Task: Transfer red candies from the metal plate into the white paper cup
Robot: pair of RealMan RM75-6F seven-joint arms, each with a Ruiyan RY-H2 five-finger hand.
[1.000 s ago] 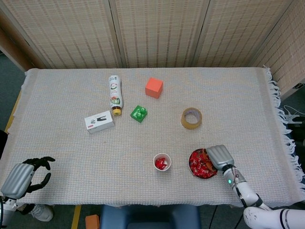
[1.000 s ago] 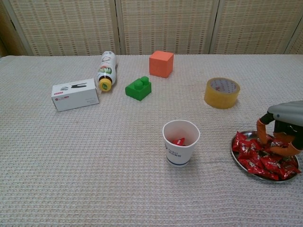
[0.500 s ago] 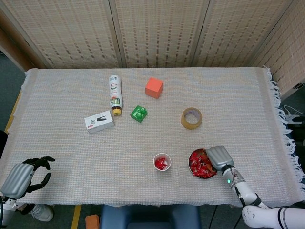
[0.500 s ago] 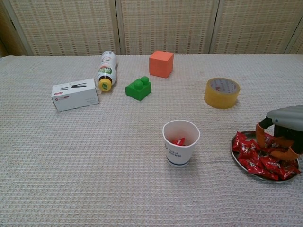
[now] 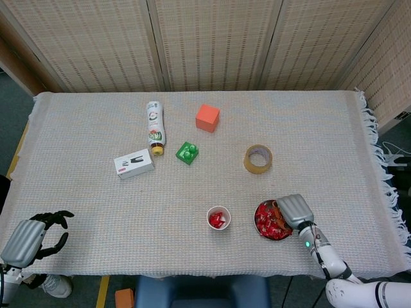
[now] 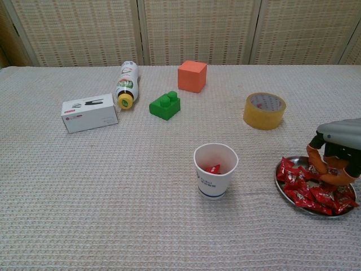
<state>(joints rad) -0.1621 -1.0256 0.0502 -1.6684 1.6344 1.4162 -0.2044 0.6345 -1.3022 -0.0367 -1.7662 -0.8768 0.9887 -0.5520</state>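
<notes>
The white paper cup [image 5: 218, 217] [image 6: 215, 169] stands near the table's front edge with a red candy or two inside. To its right, the metal plate [image 5: 257, 222] [image 6: 280, 183] holds a pile of red candies [image 5: 268, 226] [image 6: 303, 191]. My right hand [image 5: 294, 210] [image 6: 337, 152] hangs over the plate's right half. Its orange fingertips [image 6: 317, 164] are dug into the pile, and I cannot tell whether they hold a candy. My left hand [image 5: 29, 239] hovers over the table's front left corner with its fingers loosely apart and nothing in them.
Further back lie a white box [image 5: 133, 163] [image 6: 89, 113], a lying bottle [image 5: 155, 123] [image 6: 126, 83], a green brick [image 5: 187, 153] [image 6: 165, 105], an orange cube [image 5: 207, 118] [image 6: 192, 76] and a roll of tape [image 5: 258, 158] [image 6: 264, 110].
My right hand's fingertips have drawn closer together in the candy pile, and the hand has shifted slightly over the plate. The left hand has not moved.
</notes>
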